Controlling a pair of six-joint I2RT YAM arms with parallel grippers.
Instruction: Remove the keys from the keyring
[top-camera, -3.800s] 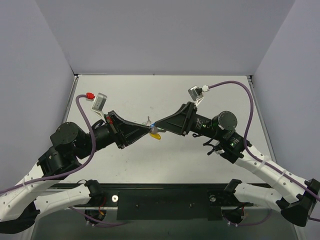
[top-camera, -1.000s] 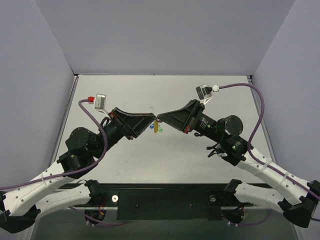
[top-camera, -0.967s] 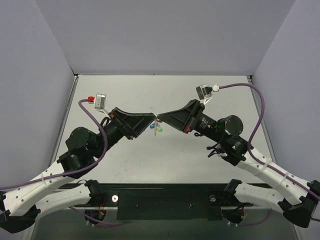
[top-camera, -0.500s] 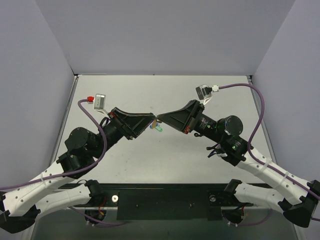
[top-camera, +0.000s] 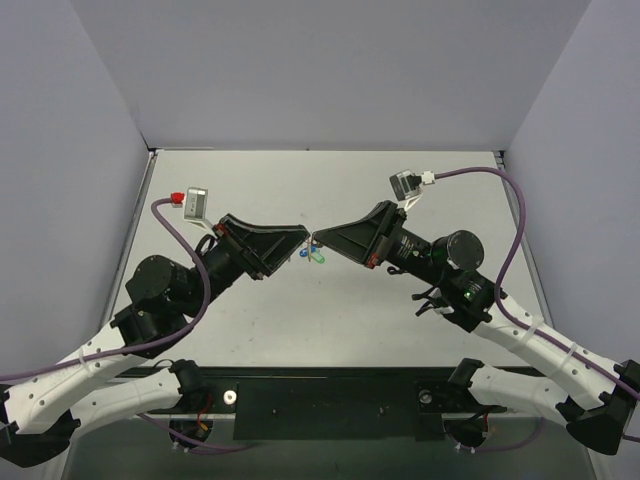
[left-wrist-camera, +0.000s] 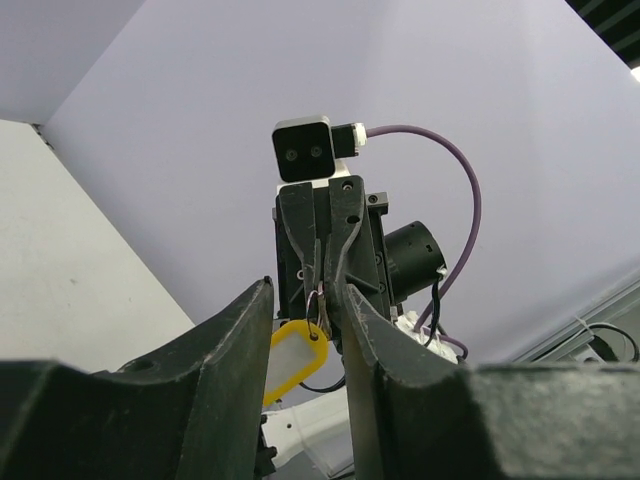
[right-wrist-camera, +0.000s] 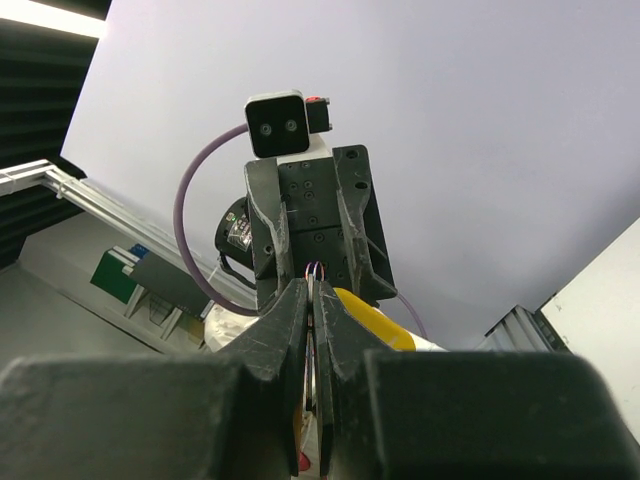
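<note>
The left tool reaches in from its side with its fingers spread to a moderate gap and nothing that I can see pinched between them. It meets the right tool nose to nose, raised above the middle of the pale grey tabletop. The right tool is squeezed almost flat, nipping the keyring by its metal part. Both tools are hard black wedges tapering to blunt tips, bulky beside what they work on. The keyring lies dead ahead of the left tool, framed in the gap between its spread fingers. So the left is the free one and near enough to take the next bite, while the right looks to be only the anchor. The keyring's yellow tag is a smooth plastic oblong with a pale label window. It hangs loose just below the right tool's tips, its long axis slanting downward. From above, a blue tag and a green tag, both small and glossy, dangle just beneath the meeting point. The wire ring is a thin bright loop standing at the right tool's tips. The keys I cannot pick out, being too small and lost among the tips. Freeing one will likely need the left tool to close on the key itself, not the wire, and metal that thin and slick looks easy to lose.
</note>
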